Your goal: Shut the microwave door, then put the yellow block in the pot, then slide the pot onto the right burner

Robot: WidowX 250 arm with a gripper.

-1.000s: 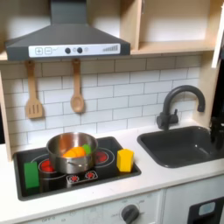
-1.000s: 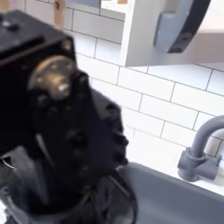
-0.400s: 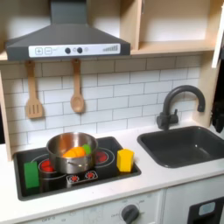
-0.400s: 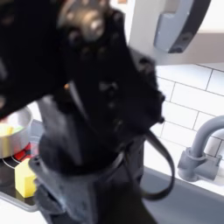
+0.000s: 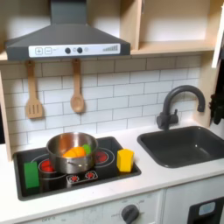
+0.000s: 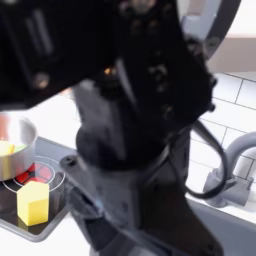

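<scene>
The steel pot (image 5: 72,150) stands on the black stove (image 5: 114,172) between the two red burners, with orange and yellow-green pieces inside. It also shows in the second exterior view's left edge (image 6: 12,140). The yellow block (image 5: 126,159) stands upright on the stove's right end, right of the pot and apart from it (image 6: 33,203). A white panel with a grey bar, the microwave door (image 6: 225,20), peeks out above the arm; I cannot tell its position. My black arm (image 6: 130,120) looms blurred close to the second exterior camera, with no fingers made out.
A green block (image 5: 31,178) stands at the stove's left end. The dark sink (image 5: 184,144) and black faucet (image 5: 175,105) lie to the first exterior view's right. Two wooden utensils (image 5: 77,87) hang on the tiled wall under the range hood (image 5: 66,39).
In the second exterior view the arm has swung across, uncovering the yellow block and the pot at the left. In the first exterior view, pot and blocks have not moved.
</scene>
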